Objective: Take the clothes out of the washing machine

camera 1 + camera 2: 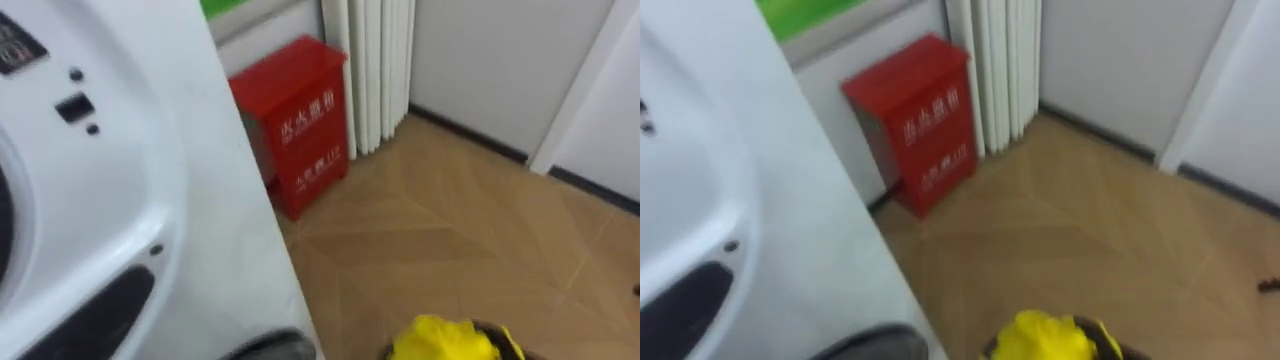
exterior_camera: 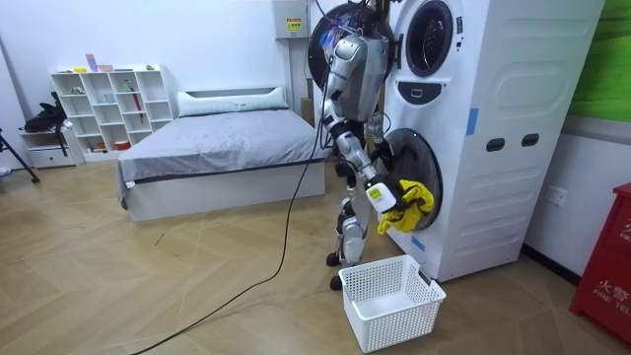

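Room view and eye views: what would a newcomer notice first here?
The bright yellow garment, bunched in the right robot hand in front of the white washing machine's lower door, with a white laundry basket on the floor below. Next, the red cabinet standing against the wall beyond the machine.

Box: a red metal cabinet (image 1: pixel 293 120) standing on the floor against the wall.
Beside it: a white ribbed upright panel (image 1: pixel 375 65), just to its right.
Floor: light herringbone wood (image 1: pixel 450 230).
Bed: grey-covered (image 2: pixel 222 148), well apart.
Shelf: white cubby unit (image 2: pixel 108 108), by the far wall.
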